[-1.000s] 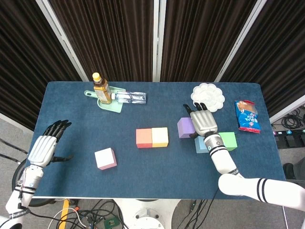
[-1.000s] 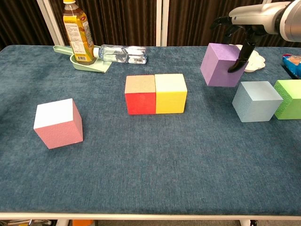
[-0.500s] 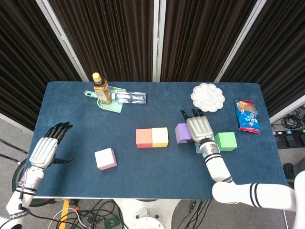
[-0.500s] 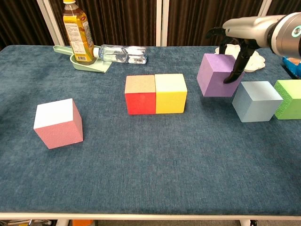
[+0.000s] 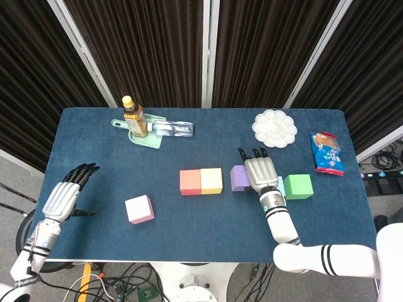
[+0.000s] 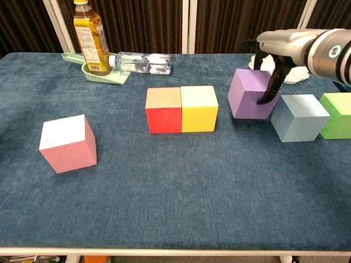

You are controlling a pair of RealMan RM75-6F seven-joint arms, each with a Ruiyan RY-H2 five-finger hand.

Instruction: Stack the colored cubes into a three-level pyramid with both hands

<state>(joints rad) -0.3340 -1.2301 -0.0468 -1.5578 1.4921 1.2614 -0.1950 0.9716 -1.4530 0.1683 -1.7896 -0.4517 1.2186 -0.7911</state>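
A blue table (image 6: pixel 175 197) holds six colored cubes. The red cube (image 6: pixel 163 109) and yellow cube (image 6: pixel 199 108) sit touching, side by side, near the middle. The right hand (image 5: pixel 259 172) grips the purple cube (image 6: pixel 249 94) from above, thumb on its near face, fingers behind its far face; the finger side is hidden, so how firm the hold is cannot be told. The purple cube sits low, at or just above the cloth, a little to the right of the yellow cube with a gap between them. Its right edge is close beside the light blue cube (image 6: pixel 299 117), with the green cube (image 6: pixel 335 114) beyond that.

The step in hand looks like finishing the bottom row. To do it well, the purple cube should slide left until it sits flush against the yellow one, faces square and front edges in line, and the fingers should lift straight up so nothing gets nudged.

The right forearm reaches in from the near right, palm down over the cube. The left hand (image 5: pixel 63 196) hovers over the table near its left edge, fingers spread and holding nothing, well apart from the pink cube (image 6: pixel 68 143).
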